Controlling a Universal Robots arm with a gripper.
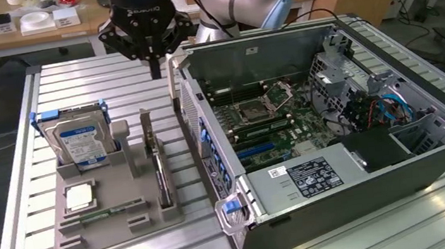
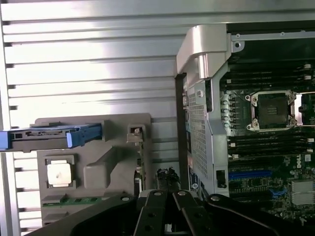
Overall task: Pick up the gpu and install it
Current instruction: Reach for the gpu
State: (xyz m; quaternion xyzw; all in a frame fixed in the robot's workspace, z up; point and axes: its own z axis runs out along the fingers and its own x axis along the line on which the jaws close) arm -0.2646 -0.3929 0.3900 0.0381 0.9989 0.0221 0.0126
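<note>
End effector [image 1: 155,72] closed, empty, hovering between gpu [image 1: 158,167] and computer case [image 1: 342,196], hard drive [image 1: 80,142] beside gpu

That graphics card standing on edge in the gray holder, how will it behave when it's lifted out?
The gpu looks like a thin rigid board, so probably stiff and fairly light. Standing on its narrow edge in the gray holder, it may tip if nudged sideways.

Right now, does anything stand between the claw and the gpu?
Nothing visible does. The shut claw hangs above the table; the gpu stands on edge in the gray holder, its top edge uncovered.
</note>
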